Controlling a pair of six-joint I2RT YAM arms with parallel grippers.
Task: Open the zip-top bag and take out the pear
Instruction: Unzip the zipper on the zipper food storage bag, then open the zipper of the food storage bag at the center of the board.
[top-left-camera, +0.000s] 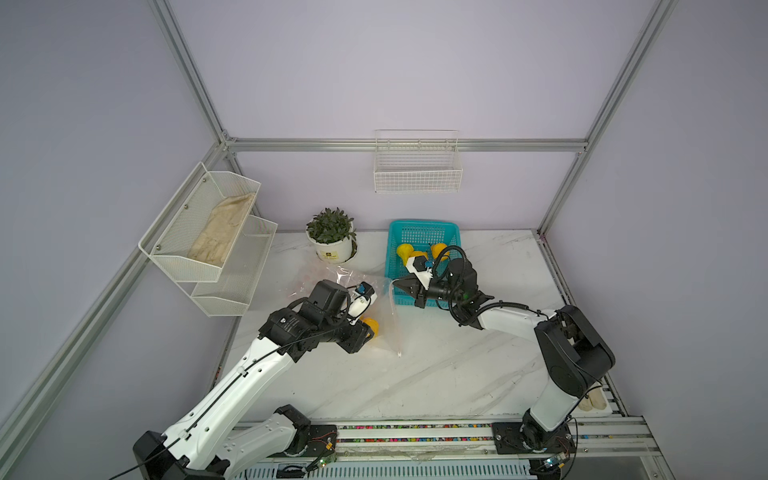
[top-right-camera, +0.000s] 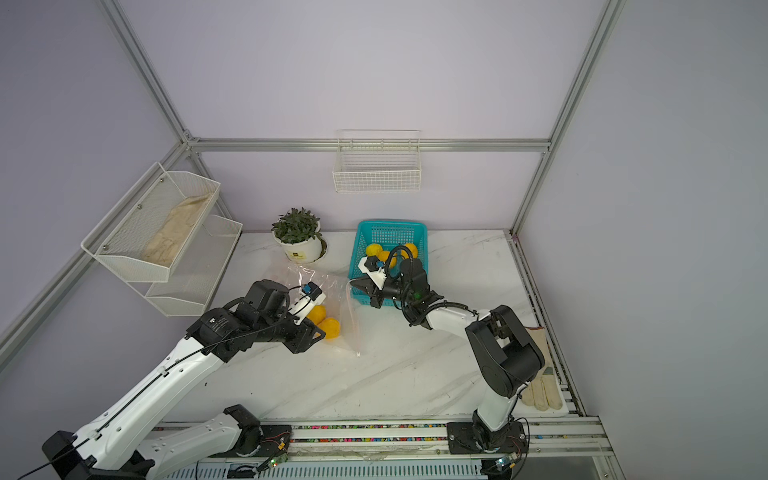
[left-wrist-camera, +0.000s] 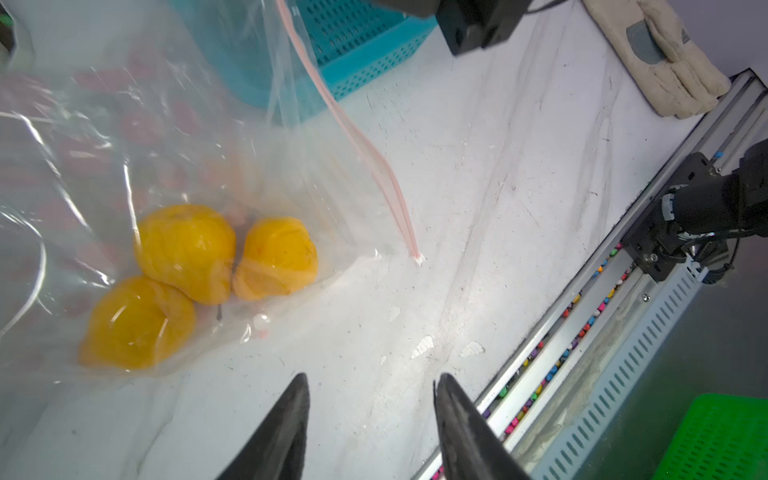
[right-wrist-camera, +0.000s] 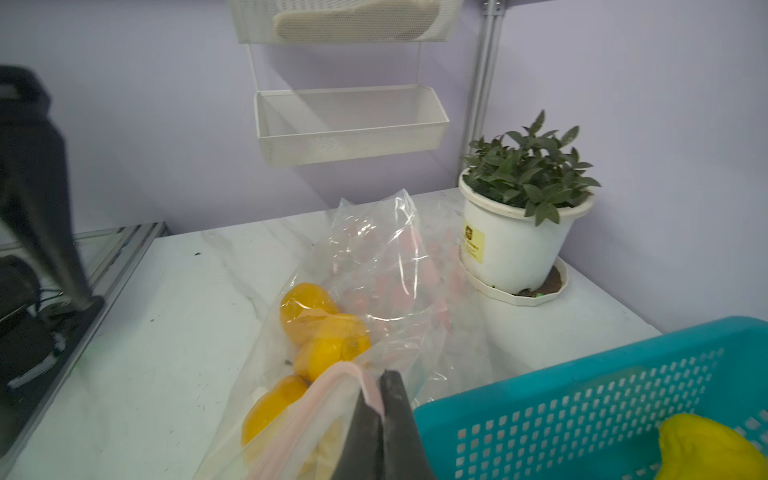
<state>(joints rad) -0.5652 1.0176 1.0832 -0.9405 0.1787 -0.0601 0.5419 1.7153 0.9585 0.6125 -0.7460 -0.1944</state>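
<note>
Grip of left pincer (left-wrist-camera: 372, 378): none. It is spread, with nothing between its tips, well above the surface (left-wrist-camera: 478, 187). I judge it is free to reach for the bag's mouth.
Pears (left-wrist-camera: 185, 249): three yellow ones touching in a huddle, just ahead of the left pincer and off to one side. They lie inside the bag on the surface, and none is out yet. Which way their necks point I cannot tell through the plastic.
Zip-top bag (left-wrist-camera: 104, 124): clear and crumpled, slumped between the two pincers.
Zip strip (left-wrist-camera: 376, 166): pink. Its long axis slants from the right pincer down to a corner resting on the surface ahead of the left pincer. Whether its lips have parted I cannot tell.
Grip of right pincer (right-wrist-camera: 380, 382): pressed together on the strip's raised end. By my reading this holds that edge up and taut for the other arm.
Basket (right-wrist-camera: 582, 395): teal, just beside the right pincer, with more yellow fruit inside.
</note>
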